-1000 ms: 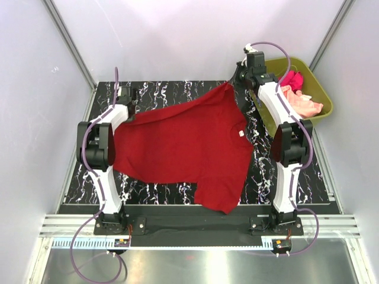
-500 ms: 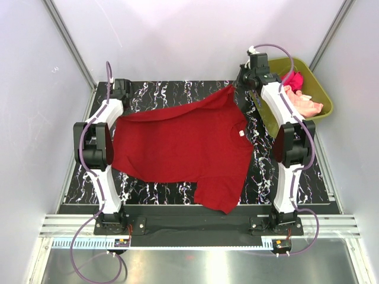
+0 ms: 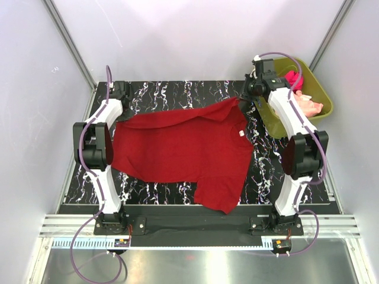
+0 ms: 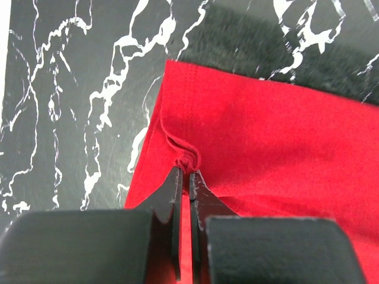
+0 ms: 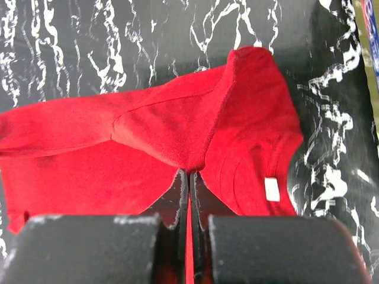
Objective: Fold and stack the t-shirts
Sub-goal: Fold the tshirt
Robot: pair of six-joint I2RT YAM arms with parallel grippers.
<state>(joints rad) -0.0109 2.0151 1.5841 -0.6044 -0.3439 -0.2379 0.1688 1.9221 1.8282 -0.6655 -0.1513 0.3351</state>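
Pinching the deep red short-sleeved cloth t-shirt [image 3: 177,148] at 2 far edges, the left gripper [image 4: 185,170] and right gripper [image 5: 190,173] hold it spread across the black marbled table [image 3: 160,92]; either thin pinch could slip, rumpling it.

Your deep red t-shirt [image 3: 183,148] lies spread on the bench [image 3: 160,94], white neck label up and one corner over the near edge. Its far edge is pinched by your left end effector [image 4: 185,177] and right end effector [image 5: 189,174]. The magenta-pink t-shirt [image 3: 294,78] and pale peach t-shirt [image 3: 308,105] sit crumpled in the olive tub [image 3: 318,86].
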